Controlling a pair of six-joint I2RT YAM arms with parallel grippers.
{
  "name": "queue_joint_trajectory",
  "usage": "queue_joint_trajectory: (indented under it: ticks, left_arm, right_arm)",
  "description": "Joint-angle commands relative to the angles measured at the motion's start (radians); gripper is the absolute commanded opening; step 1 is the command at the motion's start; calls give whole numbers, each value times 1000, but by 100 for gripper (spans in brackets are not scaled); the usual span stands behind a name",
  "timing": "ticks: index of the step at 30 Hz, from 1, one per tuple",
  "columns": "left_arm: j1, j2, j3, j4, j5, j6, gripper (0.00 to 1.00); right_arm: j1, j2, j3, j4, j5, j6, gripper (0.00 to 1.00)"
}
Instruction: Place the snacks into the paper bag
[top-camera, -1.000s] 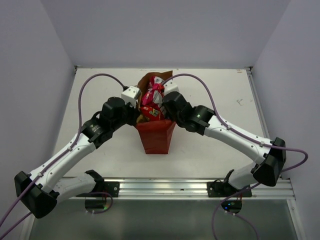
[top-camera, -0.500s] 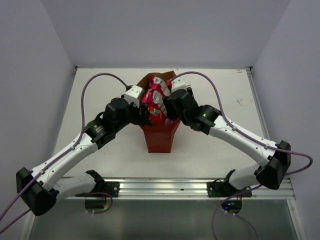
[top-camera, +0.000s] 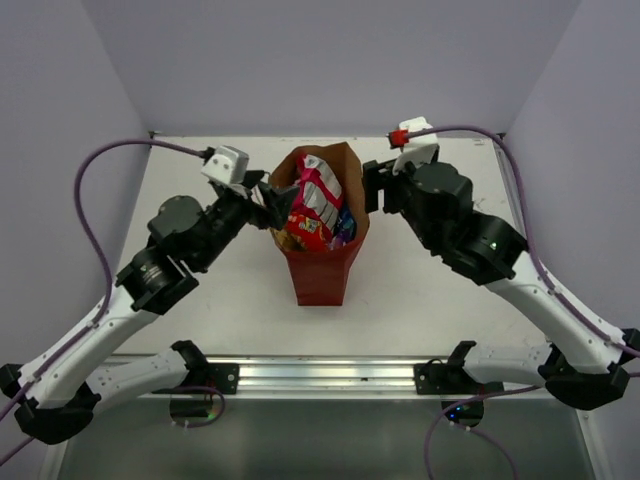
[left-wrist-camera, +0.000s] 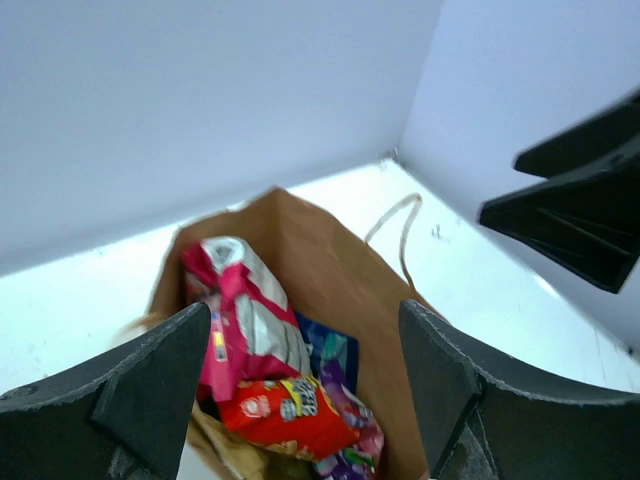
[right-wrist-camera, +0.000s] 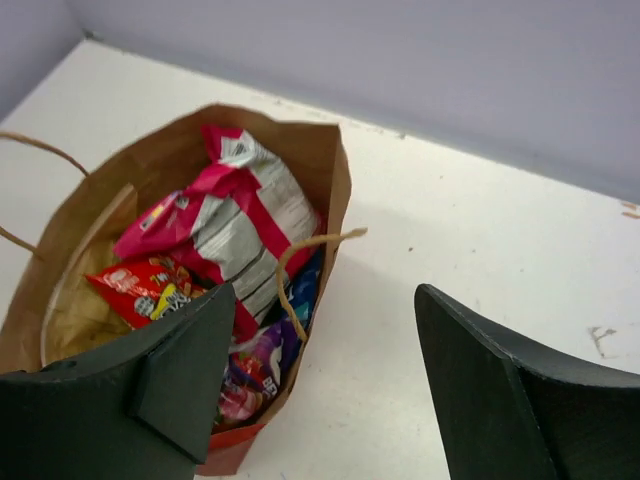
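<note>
The paper bag (top-camera: 322, 272) stands on the table (top-camera: 400, 300) with the snacks (top-camera: 312, 222) inside (pink-and-silver packet (top-camera: 320, 190) uppermost), between the left claw (top-camera: 268, 200) and right claw (top-camera: 372, 188), both spread open, empty, flanking its rim.

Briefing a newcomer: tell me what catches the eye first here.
A paper bag stands upright in the middle of the table, crammed full: a pink-and-silver packet lies on top inside, a red packet next to it. The left gripper and right gripper hang open either side of its mouth, holding nothing.
</note>
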Motion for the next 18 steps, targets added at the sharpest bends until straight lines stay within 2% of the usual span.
queue_joint_trajectory:
  ticks: [1, 4, 9, 11, 12, 15, 18]
  left_arm:
    - [-3, -71, 42, 51, -118, 30, 80]
    - [-4, -152, -5, 44, -276, 47, 80]
    - [-4, -198, -68, -56, -711, -77, 82]
    - [-1, -231, -102, -62, -762, -87, 84]
    - [-1, -241, -108, -67, -810, -96, 87]
    - [-3, -269, -114, -97, -912, -105, 94]
    - [0, -283, -100, -139, -968, -102, 96]
  right_arm:
    - [-1, -58, 47, -23, 81, -30, 77]
    - [1, -89, 29, -46, 154, -23, 79]
    - [-2, -146, -37, -63, 298, 20, 86]
    - [-2, -166, -66, -66, 400, 36, 91]
    - [-2, -176, -77, -68, 434, 37, 99]
    - [-2, -219, -103, -57, 597, 11, 99]
    - [-2, -255, -132, -23, 762, -35, 99]
